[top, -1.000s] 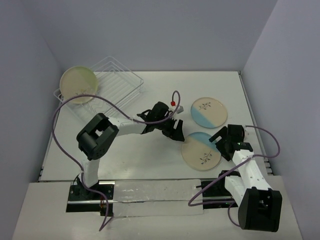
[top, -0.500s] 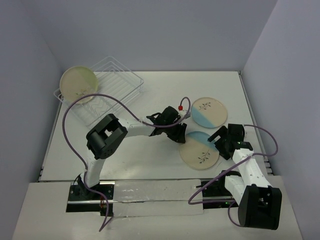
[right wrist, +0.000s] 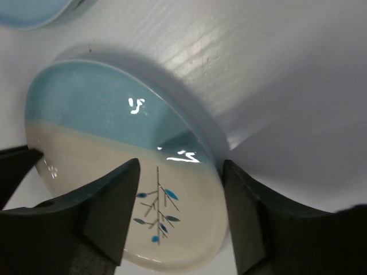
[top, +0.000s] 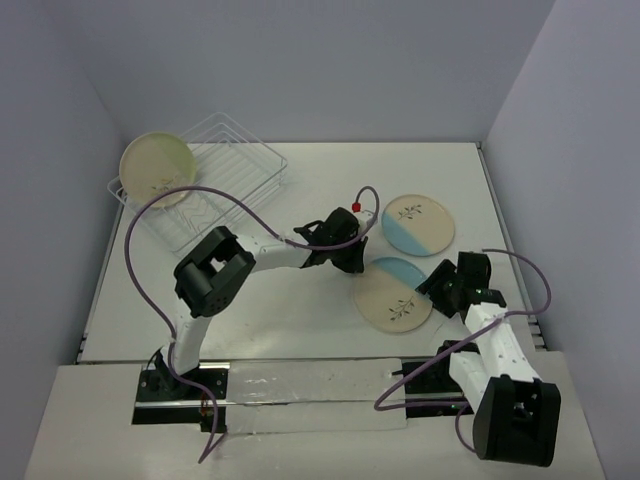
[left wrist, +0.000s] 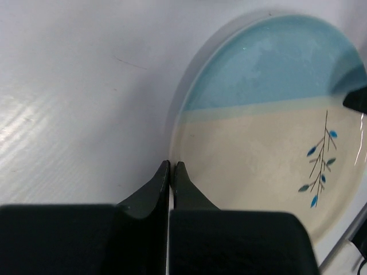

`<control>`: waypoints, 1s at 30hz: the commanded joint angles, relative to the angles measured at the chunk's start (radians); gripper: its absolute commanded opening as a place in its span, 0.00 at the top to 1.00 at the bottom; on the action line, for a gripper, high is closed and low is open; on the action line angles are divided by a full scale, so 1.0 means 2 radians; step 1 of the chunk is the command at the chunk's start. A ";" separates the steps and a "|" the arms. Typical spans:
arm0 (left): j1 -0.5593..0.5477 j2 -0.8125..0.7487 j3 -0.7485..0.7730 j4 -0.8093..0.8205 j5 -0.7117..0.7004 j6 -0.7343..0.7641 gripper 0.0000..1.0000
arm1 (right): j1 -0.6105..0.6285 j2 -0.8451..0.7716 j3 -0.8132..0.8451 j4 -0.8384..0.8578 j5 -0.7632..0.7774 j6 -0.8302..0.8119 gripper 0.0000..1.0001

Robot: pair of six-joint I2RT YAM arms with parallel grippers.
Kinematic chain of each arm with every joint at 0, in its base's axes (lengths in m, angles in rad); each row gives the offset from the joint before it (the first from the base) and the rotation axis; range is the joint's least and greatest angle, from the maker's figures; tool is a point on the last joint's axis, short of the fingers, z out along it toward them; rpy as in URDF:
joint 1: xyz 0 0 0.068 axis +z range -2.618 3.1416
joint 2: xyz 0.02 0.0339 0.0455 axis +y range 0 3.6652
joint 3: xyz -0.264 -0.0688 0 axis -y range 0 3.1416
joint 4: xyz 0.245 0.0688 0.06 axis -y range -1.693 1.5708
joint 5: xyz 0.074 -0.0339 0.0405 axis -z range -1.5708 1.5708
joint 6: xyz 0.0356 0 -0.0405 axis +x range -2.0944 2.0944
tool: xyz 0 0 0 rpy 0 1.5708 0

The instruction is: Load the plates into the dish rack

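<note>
The near cream-and-blue plate (top: 392, 298) (left wrist: 269, 149) (right wrist: 103, 132) lies right of the table's middle, its right side seemingly raised a little. My left gripper (top: 358, 262) (left wrist: 172, 164) is shut, its tips against this plate's left rim. My right gripper (top: 437, 288) (right wrist: 180, 172) is open and straddles the opposite rim, one finger over the cream face and one outside. A second cream-and-blue plate (top: 418, 222) (right wrist: 34, 14) lies flat behind. The cream-and-green plate (top: 157, 168) leans at the left end of the dish rack (top: 235, 165).
The wire rack sits at the back left, near the left wall. Purple cables (top: 140, 230) loop over the table from both arms. The table's right edge (top: 500, 230) runs close to the two plates.
My left gripper has shut and reached right to the near plate's rim. My right gripper has narrowed and moved in over the other rim. The plate has shifted slightly up-left.
</note>
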 commanded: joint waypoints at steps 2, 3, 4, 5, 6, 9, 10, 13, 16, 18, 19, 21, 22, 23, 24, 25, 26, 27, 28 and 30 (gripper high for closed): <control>-0.015 0.039 -0.020 -0.024 0.009 -0.007 1.00 | 0.009 -0.071 0.019 0.047 -0.171 0.015 0.44; -0.015 0.039 -0.021 -0.022 0.008 -0.009 1.00 | 0.009 -0.085 0.026 0.047 -0.180 0.015 0.45; -0.015 0.040 -0.021 -0.021 0.009 -0.011 1.00 | 0.009 -0.098 0.032 0.047 -0.185 0.013 0.45; -0.015 0.040 -0.022 -0.018 0.012 -0.013 1.00 | 0.009 -0.104 0.038 0.048 -0.192 0.012 0.45; -0.014 0.041 -0.023 -0.015 0.017 -0.015 1.00 | 0.009 -0.109 0.046 0.048 -0.201 0.011 0.46; -0.008 0.041 -0.028 -0.003 0.031 -0.022 1.00 | 0.009 -0.111 0.057 0.050 -0.220 0.007 0.46; -0.005 0.040 -0.031 0.001 0.036 -0.026 1.00 | 0.009 -0.110 0.059 0.052 -0.224 0.006 0.46; 0.007 0.036 -0.042 0.015 0.046 -0.038 1.00 | 0.009 -0.106 0.056 0.064 -0.237 0.009 0.47; 0.017 0.031 -0.053 0.027 0.059 -0.047 1.00 | 0.009 -0.103 0.057 0.087 -0.250 0.016 0.48; 0.019 0.026 -0.059 0.029 0.059 -0.049 1.00 | 0.008 -0.098 0.061 0.093 -0.253 0.016 0.49; 0.019 0.025 -0.060 0.029 0.058 -0.049 1.00 | 0.009 -0.094 0.064 0.094 -0.252 0.014 0.49; 0.020 0.023 -0.062 0.037 0.055 -0.049 1.00 | 0.010 -0.086 0.069 0.096 -0.251 0.012 0.49; 0.020 0.021 -0.064 0.046 0.055 -0.050 1.00 | 0.010 -0.082 0.070 0.098 -0.252 0.013 0.49; 0.021 0.020 -0.065 0.048 0.057 -0.051 1.00 | 0.013 -0.077 0.070 0.102 -0.252 0.015 0.50; 0.022 0.018 -0.067 0.050 0.059 -0.052 1.00 | 0.016 -0.071 0.069 0.106 -0.251 0.017 0.50; 0.022 0.016 -0.069 0.054 0.061 -0.052 1.00 | 0.020 -0.066 0.066 0.110 -0.250 0.019 0.50; 0.022 0.015 -0.070 0.057 0.063 -0.052 1.00 | 0.024 -0.059 0.066 0.115 -0.250 0.020 0.50; 0.022 0.015 -0.070 0.057 0.064 -0.051 1.00 | 0.026 -0.054 0.066 0.116 -0.250 0.020 0.50; 0.022 0.015 -0.070 0.057 0.064 -0.051 1.00 | 0.028 -0.047 0.066 0.117 -0.247 0.020 0.51; 0.022 0.015 -0.072 0.058 0.061 -0.052 1.00 | 0.034 -0.028 0.067 0.117 -0.241 0.019 0.54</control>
